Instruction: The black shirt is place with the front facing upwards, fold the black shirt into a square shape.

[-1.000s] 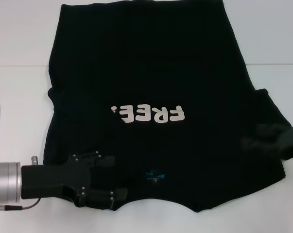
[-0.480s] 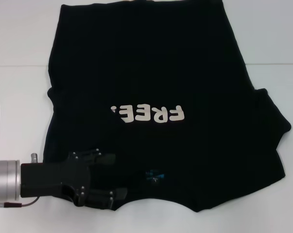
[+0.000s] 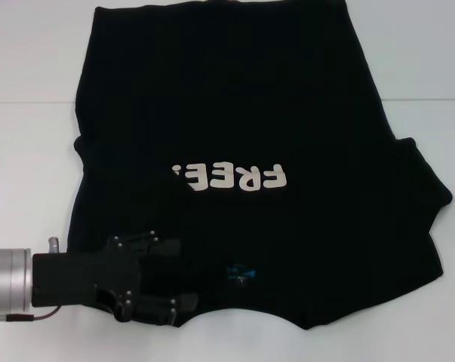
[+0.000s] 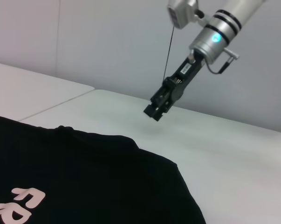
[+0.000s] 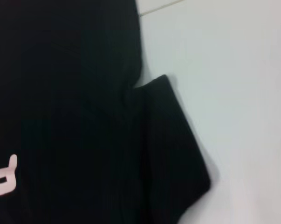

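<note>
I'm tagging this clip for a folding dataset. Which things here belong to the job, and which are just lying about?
Belongs to the job:
- black shirt, spread flat with its FREE! lettering up
- left gripper, at the shirt's near left corner
- right gripper, raised off the shirt's right side

Just there:
- white table; nothing else lies loose on it

The black shirt (image 4: 84, 177) lies flat on the white table (image 4: 233, 158), with part of its white letters (image 4: 19, 203) showing. Beyond the shirt's sleeve, the right gripper (image 4: 154, 112) hangs above the bare table, not touching the cloth. Its fingers are close together. A grey wall (image 4: 107, 42) stands behind.
</note>
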`<move>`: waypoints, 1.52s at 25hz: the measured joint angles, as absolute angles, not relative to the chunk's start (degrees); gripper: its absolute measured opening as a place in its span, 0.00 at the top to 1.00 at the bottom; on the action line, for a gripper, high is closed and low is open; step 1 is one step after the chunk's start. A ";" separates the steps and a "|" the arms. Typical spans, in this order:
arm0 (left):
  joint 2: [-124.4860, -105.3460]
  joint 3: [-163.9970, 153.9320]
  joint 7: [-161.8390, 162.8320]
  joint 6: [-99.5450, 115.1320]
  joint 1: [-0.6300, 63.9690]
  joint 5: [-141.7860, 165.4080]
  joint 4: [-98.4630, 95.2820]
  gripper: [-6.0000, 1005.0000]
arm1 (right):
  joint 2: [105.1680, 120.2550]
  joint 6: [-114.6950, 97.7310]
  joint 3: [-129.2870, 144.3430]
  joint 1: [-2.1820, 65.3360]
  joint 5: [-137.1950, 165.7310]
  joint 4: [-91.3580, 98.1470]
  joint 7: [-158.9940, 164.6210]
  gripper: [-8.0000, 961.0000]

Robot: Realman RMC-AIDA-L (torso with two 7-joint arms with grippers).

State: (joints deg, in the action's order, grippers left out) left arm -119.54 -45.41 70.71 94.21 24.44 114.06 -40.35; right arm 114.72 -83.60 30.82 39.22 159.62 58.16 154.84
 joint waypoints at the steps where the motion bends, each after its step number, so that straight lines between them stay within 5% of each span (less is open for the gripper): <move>1: -119.56 -45.45 70.69 94.21 24.47 114.06 -40.35 0.07 | 114.44 -82.50 30.98 39.87 159.62 56.41 154.99 0.11; 38: -119.62 -45.69 70.56 93.33 24.72 114.08 -40.34 0.07 | 113.61 -66.39 31.73 45.35 158.99 37.78 156.03 0.11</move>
State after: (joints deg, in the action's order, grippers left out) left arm -119.62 -45.69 70.56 93.33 24.72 114.08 -40.34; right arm 113.61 -66.39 31.73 45.35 158.99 37.78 156.03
